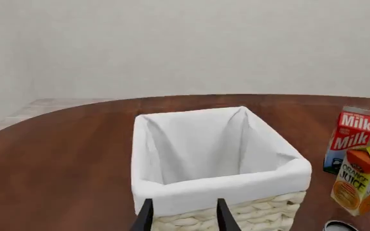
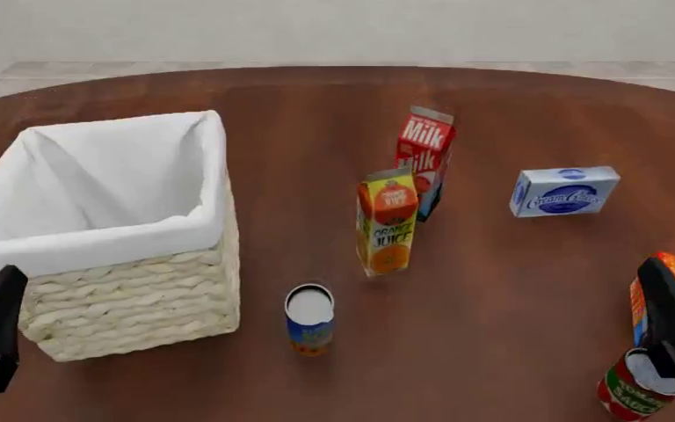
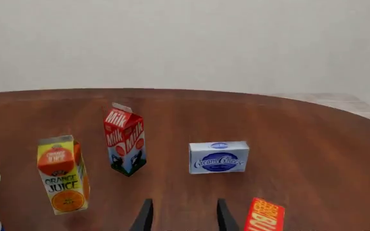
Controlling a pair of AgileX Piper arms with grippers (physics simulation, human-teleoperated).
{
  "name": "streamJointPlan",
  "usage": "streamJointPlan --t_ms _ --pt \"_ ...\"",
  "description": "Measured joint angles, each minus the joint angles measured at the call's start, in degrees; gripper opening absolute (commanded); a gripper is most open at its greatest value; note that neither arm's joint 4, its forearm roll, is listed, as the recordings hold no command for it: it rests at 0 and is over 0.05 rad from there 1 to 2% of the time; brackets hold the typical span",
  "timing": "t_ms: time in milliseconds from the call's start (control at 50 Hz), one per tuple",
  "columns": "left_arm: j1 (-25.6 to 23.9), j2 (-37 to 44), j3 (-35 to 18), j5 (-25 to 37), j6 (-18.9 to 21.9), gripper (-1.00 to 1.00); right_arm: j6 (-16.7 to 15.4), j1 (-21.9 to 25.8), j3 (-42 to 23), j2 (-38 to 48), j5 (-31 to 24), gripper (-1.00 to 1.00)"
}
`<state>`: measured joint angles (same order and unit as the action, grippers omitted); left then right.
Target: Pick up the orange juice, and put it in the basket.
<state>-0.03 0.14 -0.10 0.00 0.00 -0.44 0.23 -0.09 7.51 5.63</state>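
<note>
Orange juice carton (image 2: 387,222) stands upright mid-bench, milk carton (image 2: 424,162) just behind at 1 o'clock, wicker basket (image 2: 109,230) well off at 9 o'clock, tin can (image 2: 309,318) near at 7. Best approach: square the fingers on the carton's flat sides below the gable, clear of milk and can. Both arms hang back low at the near edge; left tool (image 1: 183,215) and right tool (image 3: 181,215) open, empty.

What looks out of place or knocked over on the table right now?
Nothing stands out. The orange juice stands upright beside the milk carton, the basket sits squarely with its lining tidy, and the can is upright. No spills or damage show.
</note>
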Motion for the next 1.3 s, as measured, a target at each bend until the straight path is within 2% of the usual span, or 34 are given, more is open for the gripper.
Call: streamJointPlan --t_ms 340,580,780,940,1120,1300 --pt "-0.1 0.5 -0.1 -0.3 0.0 1.00 -1.1 0.4 -3.1 -2.6 -4.4 1.00" --pt "-0.1 0.7 -0.1 -0.3 0.0 1.00 -1.7 1.0 -11.4 -4.0 -12.3 1.00" --pt "-0.1 0.9 -0.1 -0.5 0.0 1.00 -2.1 2.4 -19.6 -0.9 -16.7 1.00" --pt "-0.1 1.2 0.0 -0.8 -0.1 1.00 -5.5 7.2 -24.5 6.7 -16.0 1.00" --pt "0.0 1.4 0.0 -0.9 -0.2 1.00 -12.5 12.7 -31.0 17.7 -15.0 1.00" --pt "0.1 1.2 0.0 -0.7 -0.2 1.00 -20.6 18.9 -39.4 29.2 -16.9 1.00"
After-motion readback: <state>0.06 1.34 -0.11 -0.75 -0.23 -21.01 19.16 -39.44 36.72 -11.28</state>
